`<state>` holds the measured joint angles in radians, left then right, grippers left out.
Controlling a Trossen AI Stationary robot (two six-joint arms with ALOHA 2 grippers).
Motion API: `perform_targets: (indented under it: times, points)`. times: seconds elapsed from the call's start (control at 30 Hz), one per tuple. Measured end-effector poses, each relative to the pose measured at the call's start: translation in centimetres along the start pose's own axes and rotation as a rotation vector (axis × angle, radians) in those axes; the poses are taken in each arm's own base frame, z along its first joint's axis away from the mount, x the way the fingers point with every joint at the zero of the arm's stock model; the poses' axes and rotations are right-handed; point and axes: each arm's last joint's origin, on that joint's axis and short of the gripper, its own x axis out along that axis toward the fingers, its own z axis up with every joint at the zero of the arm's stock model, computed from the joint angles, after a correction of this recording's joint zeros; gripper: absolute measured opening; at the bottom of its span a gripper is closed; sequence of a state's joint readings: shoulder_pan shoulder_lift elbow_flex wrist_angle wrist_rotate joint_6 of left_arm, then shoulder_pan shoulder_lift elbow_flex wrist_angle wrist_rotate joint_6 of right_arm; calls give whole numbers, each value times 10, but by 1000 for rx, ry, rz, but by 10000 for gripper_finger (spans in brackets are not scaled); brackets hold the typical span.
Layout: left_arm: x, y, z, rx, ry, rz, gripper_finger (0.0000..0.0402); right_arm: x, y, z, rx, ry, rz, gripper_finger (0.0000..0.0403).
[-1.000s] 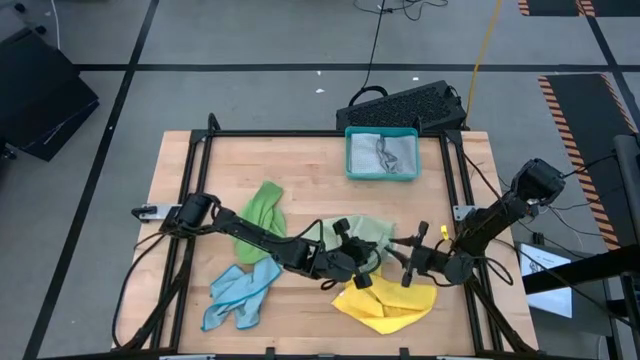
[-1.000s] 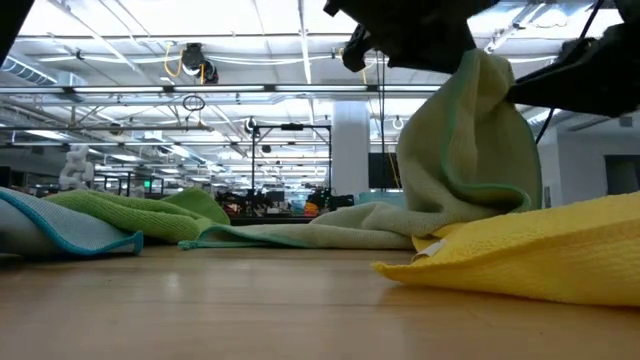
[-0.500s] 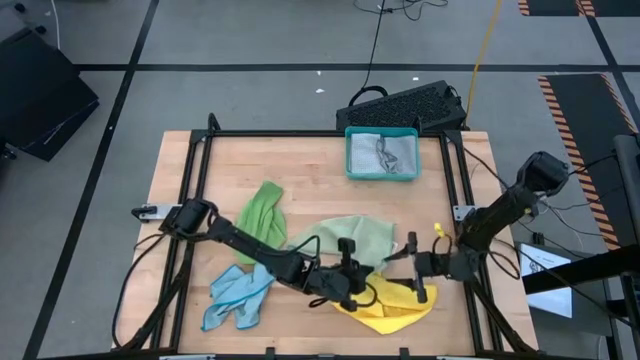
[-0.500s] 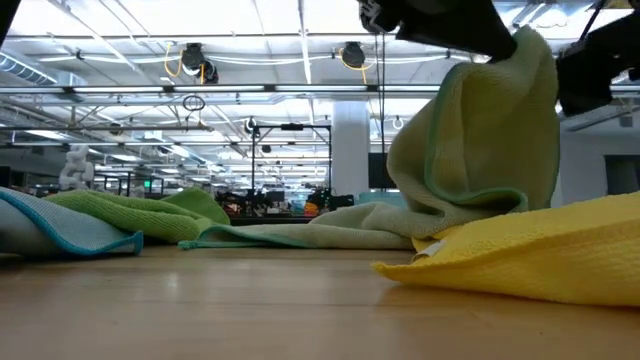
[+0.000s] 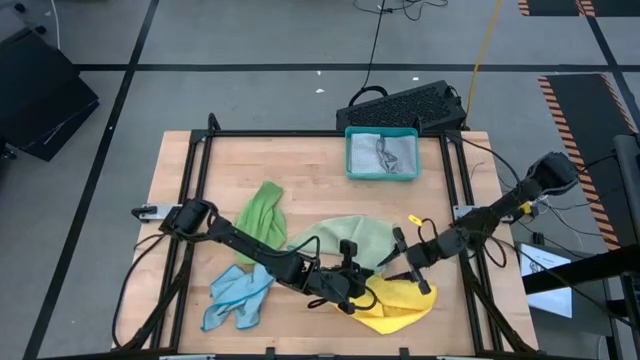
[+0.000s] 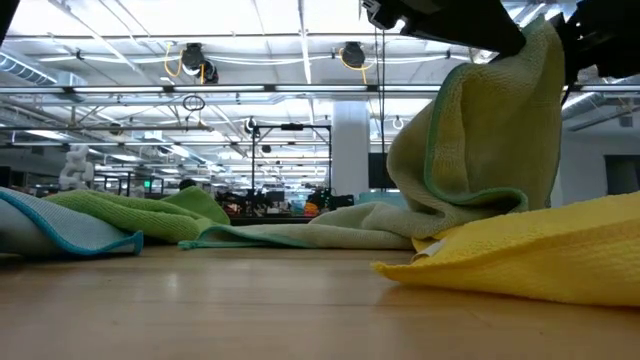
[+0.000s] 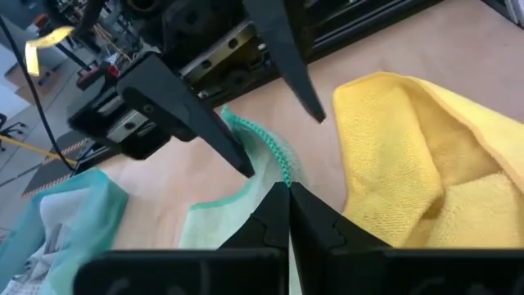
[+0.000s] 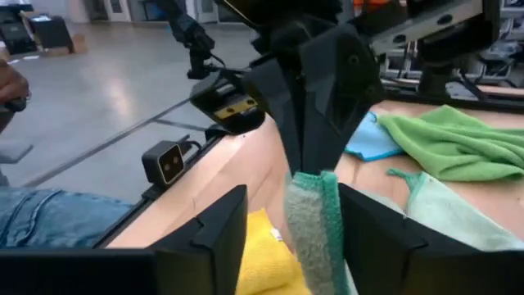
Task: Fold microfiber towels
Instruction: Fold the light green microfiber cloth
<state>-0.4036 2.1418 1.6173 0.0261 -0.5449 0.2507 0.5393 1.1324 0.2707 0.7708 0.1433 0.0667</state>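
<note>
Left gripper: your left gripper (image 5: 357,285) is pressed together on a corner of the pale green towel (image 5: 352,237), its teal-stitched hem pinched right at the fingertips (image 7: 282,197). From the low view the corner is lifted clear of the table, the cloth hanging below the grip and trailing away flat.

Why held so: you look to be raising one corner so the towel can be spread or doubled over; I judge the fold only begun.

Right gripper: your right gripper (image 5: 407,263) sits just beside the left one, fingers spread, one either side of the hanging hem (image 8: 311,225). It is not yet closed on it; it seems lined up to take a second hold.

Yellow towel (image 5: 395,305): directly below both grippers, bunched, touching the pale green cloth's hanging fold.

Bright green towel (image 5: 258,212): well away on the left arm's side, crumpled.

Blue towel (image 5: 238,297): beyond the left gripper, back along its arm, also crumpled.

Tray (image 5: 381,133): far from both grippers at the table's back edge, teal, with a grey cloth (image 5: 383,153) in it.

Surface: a pale wooden table (image 5: 190,180) framed by black rails.

Room: grey floor with dark tape lines; a black case (image 5: 410,104) behind the tray; long ceiling lights beyond; a person's denim-clad leg (image 8: 57,215) shows off the table's edge.
</note>
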Motion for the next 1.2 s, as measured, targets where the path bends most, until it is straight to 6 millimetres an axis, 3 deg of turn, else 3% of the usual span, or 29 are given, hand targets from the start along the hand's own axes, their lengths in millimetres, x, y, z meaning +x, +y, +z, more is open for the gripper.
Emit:
perform_targets:
  times: [0.43, 0.57, 0.67, 0.87, 1.03, 1.2]
  points:
    - [3, 4, -2, -20, 4, -20, 3, 1, -8, -1, -52, 18, 42, 7]
    - [4, 7, -2, -80, 5, -9, 12, -1, -8, 3, -75, -2, 36, 9]
    - [5, 10, -3, -251, 20, 25, 31, -6, -10, 8, -104, -29, -14, 6]
    - [4, 12, -11, -267, 95, 169, 112, -22, -18, 18, -208, -34, -252, 3]
    - [2, 14, -29, -319, 241, 234, 182, -37, -24, 29, -257, -67, -373, 2]
    - [-4, 9, -43, -459, 353, 260, 213, -53, -32, 34, -336, -33, -569, 1]
